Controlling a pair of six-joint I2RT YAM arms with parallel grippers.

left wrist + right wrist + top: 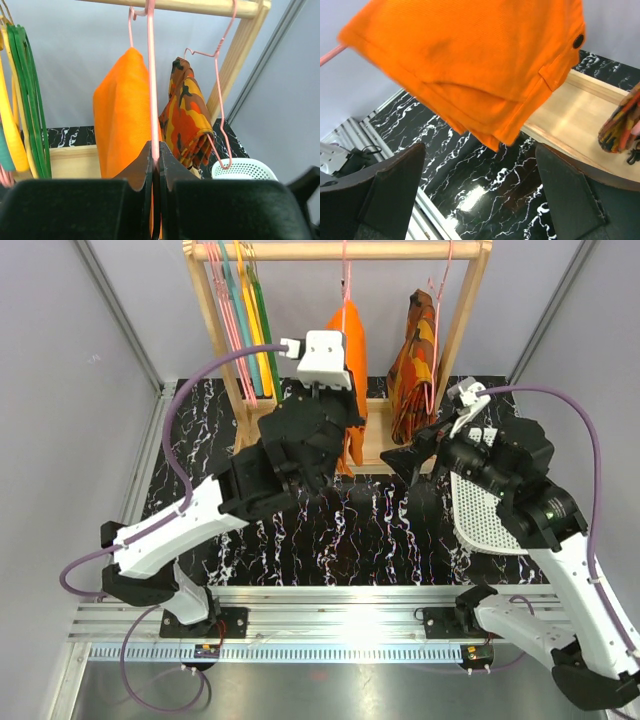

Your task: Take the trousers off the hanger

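Observation:
The plain orange trousers [352,335] hang folded over the thin pink hanger [151,75], whose hook is on the wooden rail. My left gripper [155,157] is shut on the hanger's pink wire, right beside the trousers [122,115]. In the top view its fingers [340,405] are mostly hidden under the wrist camera. My right gripper [480,170] is open and empty, just below the lower edge of the trousers [470,65]. In the top view it [412,455] sits to the right of the trousers, near the rack's base.
A patterned orange-red-brown garment [412,370] hangs on a second pink hanger to the right. Green, yellow and teal hangers [248,330] hang at the rail's left end. A white perforated basket [490,515] stands on the black marbled table [380,530]. The rack's wooden base [570,120] lies behind.

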